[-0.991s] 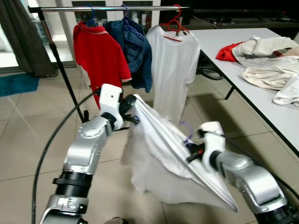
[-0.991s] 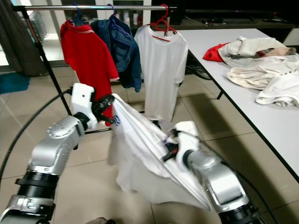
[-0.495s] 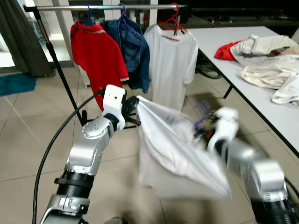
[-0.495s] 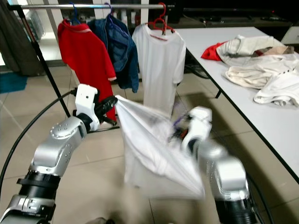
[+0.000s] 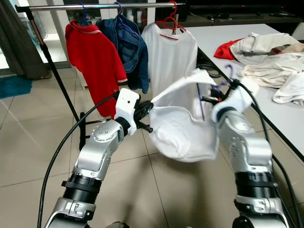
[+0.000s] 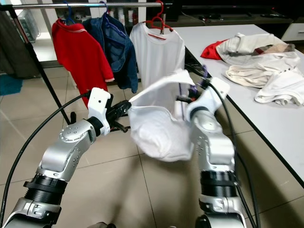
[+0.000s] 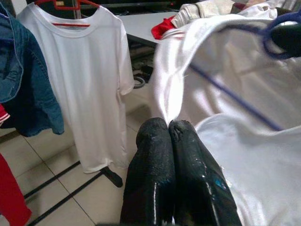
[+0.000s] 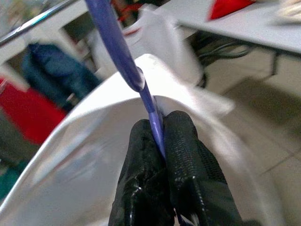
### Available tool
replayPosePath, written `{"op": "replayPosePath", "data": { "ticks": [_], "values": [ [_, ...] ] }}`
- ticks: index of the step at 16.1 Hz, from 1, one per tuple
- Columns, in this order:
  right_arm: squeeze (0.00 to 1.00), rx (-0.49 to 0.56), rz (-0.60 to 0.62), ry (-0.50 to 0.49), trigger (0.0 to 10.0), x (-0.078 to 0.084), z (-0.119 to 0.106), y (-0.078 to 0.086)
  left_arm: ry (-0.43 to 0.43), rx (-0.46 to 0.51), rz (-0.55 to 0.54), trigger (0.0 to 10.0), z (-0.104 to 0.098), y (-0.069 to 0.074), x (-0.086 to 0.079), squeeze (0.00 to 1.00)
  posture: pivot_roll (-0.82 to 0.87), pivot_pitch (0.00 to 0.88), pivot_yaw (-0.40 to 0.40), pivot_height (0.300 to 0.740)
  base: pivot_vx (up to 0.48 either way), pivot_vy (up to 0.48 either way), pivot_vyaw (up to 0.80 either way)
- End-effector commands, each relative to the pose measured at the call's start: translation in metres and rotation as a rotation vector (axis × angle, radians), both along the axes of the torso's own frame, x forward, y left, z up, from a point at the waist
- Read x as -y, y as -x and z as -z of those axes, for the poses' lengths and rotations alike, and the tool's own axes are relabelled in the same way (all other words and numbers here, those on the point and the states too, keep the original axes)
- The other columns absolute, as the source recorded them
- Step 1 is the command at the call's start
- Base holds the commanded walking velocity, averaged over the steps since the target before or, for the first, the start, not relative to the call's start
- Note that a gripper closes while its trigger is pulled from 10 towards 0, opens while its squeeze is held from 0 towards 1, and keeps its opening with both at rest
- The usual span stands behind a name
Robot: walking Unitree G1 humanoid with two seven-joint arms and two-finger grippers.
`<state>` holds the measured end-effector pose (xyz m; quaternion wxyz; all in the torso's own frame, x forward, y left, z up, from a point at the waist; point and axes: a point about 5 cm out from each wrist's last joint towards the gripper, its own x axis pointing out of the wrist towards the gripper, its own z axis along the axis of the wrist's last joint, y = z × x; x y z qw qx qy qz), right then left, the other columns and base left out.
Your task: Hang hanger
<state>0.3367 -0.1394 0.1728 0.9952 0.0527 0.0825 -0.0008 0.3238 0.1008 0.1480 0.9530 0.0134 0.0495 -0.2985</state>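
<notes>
Left pincer (image 7: 168,129) pressed together on a fold of the white T-shirt (image 5: 178,130), held up in the air between both arms, in front of the clothes rail (image 5: 95,6). Right pincer (image 8: 157,136) clamped on the purple hanger (image 8: 117,52), threaded inside that shirt's neck, near the edge of the white table (image 5: 213,35). On the rail: red polo shirt (image 5: 92,52), denim jacket (image 5: 130,45), second white T-shirt on a red hanger (image 5: 172,21). Heap of pale and red clothes (image 5: 266,52) on the table. Tiled floor (image 5: 28,133) below.
</notes>
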Motion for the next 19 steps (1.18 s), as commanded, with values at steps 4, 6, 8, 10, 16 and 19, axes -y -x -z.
{"op": "replayPosePath", "data": {
  "ticks": [4,6,8,10,16,19],
  "values": [
    [0.0,0.046,-0.143,0.031,10.0,-0.027,-0.002,0.0,0.027,0.024,0.064,0.0,-0.005,-0.001,0.027,0.0,-0.11,0.011,-0.023,0.74,0.0,0.0,0.0],
    [0.0,0.092,-0.135,0.023,10.0,-0.026,-0.009,-0.005,0.054,0.018,0.102,0.0,-0.005,0.0,0.042,0.0,-0.11,0.011,-0.017,0.74,0.0,0.0,0.0],
    [0.0,0.14,-0.105,0.03,10.0,-0.022,-0.015,-0.009,-0.008,0.019,0.171,0.0,0.0,0.001,0.054,0.0,-0.11,0.007,-0.012,0.74,0.0,0.0,0.0],
    [0.0,0.151,-0.047,0.035,10.0,-0.013,-0.016,-0.011,-0.026,-0.024,0.216,0.0,0.007,0.006,0.056,0.0,-0.11,0.001,-0.008,0.74,0.0,0.0,0.0],
    [0.0,-0.104,-0.131,0.06,10.0,0.006,0.034,0.01,0.152,0.154,-0.37,0.0,-0.04,-0.036,-0.047,0.0,-0.11,0.0,-0.015,0.74,0.0,0.0,0.0],
    [0.0,-0.15,-0.272,0.101,10.0,0.005,0.041,0.031,0.105,0.111,-0.438,0.0,-0.033,-0.04,-0.069,0.0,-0.11,0.0,-0.006,0.74,0.0,0.0,0.0]
  ]
}}
